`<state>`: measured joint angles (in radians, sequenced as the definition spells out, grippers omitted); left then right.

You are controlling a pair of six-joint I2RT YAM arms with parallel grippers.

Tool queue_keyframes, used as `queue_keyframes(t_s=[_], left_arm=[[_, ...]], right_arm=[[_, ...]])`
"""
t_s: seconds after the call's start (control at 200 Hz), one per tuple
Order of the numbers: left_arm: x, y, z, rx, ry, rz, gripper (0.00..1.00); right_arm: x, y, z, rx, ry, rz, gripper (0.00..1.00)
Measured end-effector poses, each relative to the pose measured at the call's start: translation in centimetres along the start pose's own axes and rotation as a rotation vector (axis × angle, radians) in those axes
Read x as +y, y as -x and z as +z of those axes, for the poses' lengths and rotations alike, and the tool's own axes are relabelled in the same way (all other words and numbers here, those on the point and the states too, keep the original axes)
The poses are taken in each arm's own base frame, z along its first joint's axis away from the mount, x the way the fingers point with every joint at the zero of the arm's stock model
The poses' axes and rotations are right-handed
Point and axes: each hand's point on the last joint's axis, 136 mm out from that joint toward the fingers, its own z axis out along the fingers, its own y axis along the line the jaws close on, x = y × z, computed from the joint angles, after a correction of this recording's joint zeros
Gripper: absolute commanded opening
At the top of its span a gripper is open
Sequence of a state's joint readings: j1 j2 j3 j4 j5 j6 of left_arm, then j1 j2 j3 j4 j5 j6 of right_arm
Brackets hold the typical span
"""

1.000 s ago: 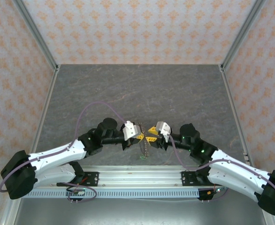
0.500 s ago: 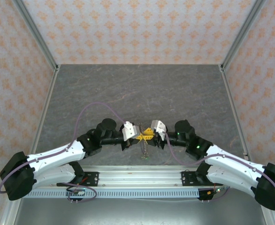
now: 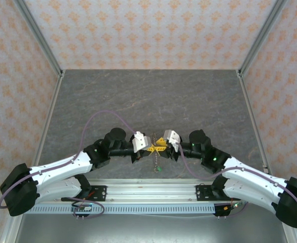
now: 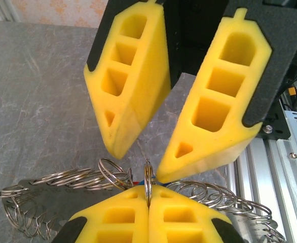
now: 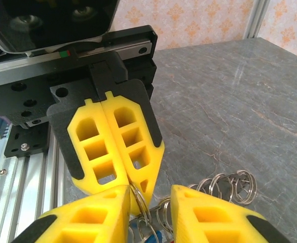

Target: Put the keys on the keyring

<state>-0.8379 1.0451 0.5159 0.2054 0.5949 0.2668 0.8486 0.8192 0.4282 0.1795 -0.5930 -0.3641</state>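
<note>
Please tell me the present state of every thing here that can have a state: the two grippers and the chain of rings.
left gripper: shut, pinching one ring of the keyring.
right gripper: open, its fingers apart with some rings between them, not clamping.
keyring: one ring clamped in the left gripper, the other linked rings trailing loose to both sides.

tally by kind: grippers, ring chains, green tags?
grippers: 2, left gripper and right gripper
keyring, one chain of wire rings: 1
green tag: 1
total: 4
</note>
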Motion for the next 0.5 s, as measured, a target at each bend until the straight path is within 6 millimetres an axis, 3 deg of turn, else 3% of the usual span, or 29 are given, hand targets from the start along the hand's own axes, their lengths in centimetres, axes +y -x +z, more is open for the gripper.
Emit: queue_keyframes(t_s=[0.14,0.225,0.5], left_arm=[[-0.1,0.0,0.0,0.001,-0.004,0.004,0.0],[-0.3,-0.1,0.0,0.003,-0.017,0.014,0.0],[-0.9,-0.2,0.6,0.011,-0.067,0.018,0.0]], right_arm=[[-0.4,1.2,-1.6,-0.037,-0.056,-0.048,0.26],[-0.4,1.8,-2.4,-0.055,-0.075,-0.076,0.21],[0.1,0.2,-1.8,0.012,-0.039,-0.057,0.18]])
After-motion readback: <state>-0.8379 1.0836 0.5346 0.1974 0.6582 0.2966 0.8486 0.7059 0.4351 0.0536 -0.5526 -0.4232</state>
